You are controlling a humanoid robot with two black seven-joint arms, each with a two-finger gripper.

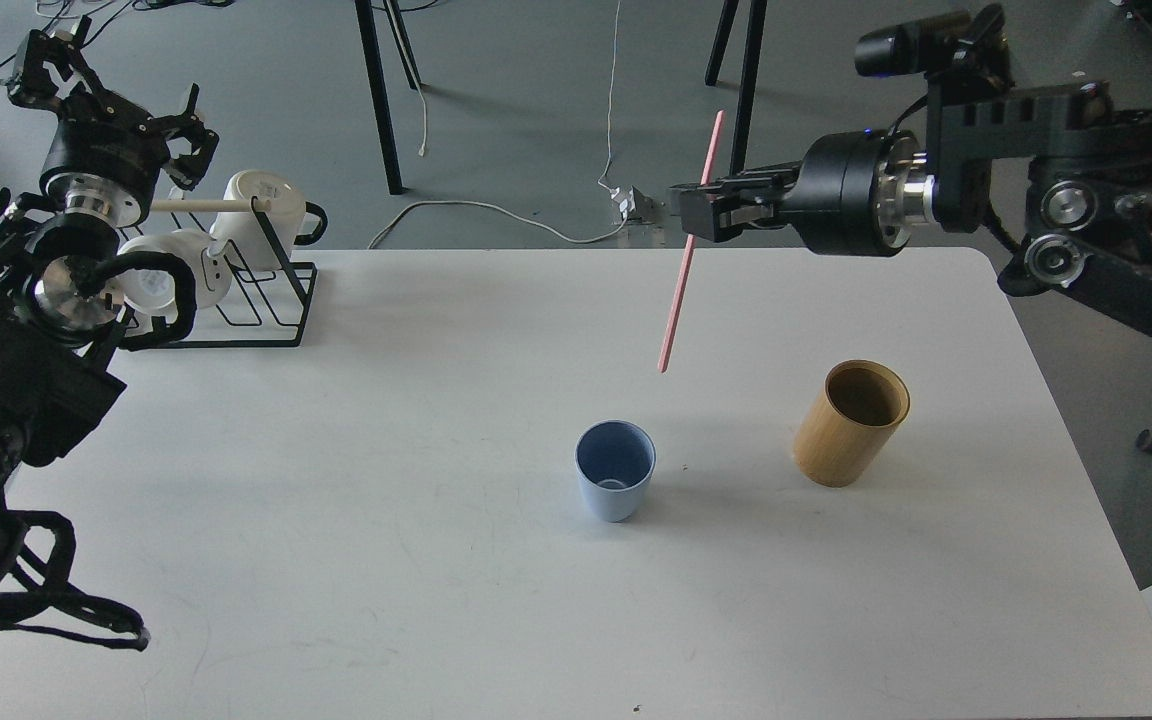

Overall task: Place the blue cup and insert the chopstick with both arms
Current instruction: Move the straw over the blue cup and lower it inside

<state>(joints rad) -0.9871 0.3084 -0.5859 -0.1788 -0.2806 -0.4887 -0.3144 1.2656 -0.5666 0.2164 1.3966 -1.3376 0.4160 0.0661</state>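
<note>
At upper right, the right gripper pinches the thin pink chopstick above the light-blue plastic cup; the left gripper, upper left, spreads open, empty.

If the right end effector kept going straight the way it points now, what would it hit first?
The table top, some way ahead: the right end effector, holding the pink chopstick, points left and down above the table. Depth is unclear.

Your left tool is dark, but its fingers can be told apart; the arm hides part of the white mugs, and the bottom edge crops the counter.
</note>
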